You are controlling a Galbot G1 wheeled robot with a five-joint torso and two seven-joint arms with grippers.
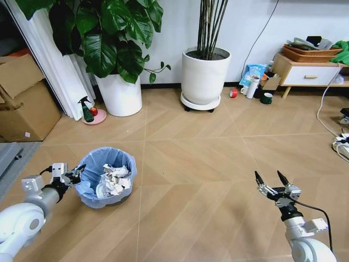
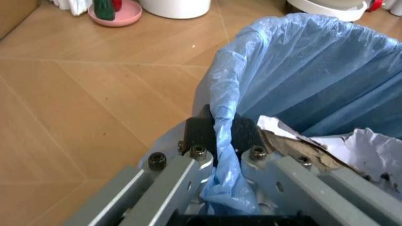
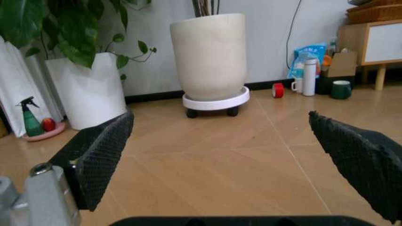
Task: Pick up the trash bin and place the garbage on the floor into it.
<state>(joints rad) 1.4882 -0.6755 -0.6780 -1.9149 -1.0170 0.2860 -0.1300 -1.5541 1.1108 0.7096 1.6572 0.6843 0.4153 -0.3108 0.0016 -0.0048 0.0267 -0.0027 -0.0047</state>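
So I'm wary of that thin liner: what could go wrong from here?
The left gripper is shut on the bin's blue liner at the rim, so the plastic may tear or slide off under load. The bin already holds crumpled paper, so a tilt could spill it. The right gripper hangs open over bare floor, giving no support.

Blue-lined trash bin point(image 1: 106, 177) upright, holding crumpled garbage point(image 1: 113, 179).
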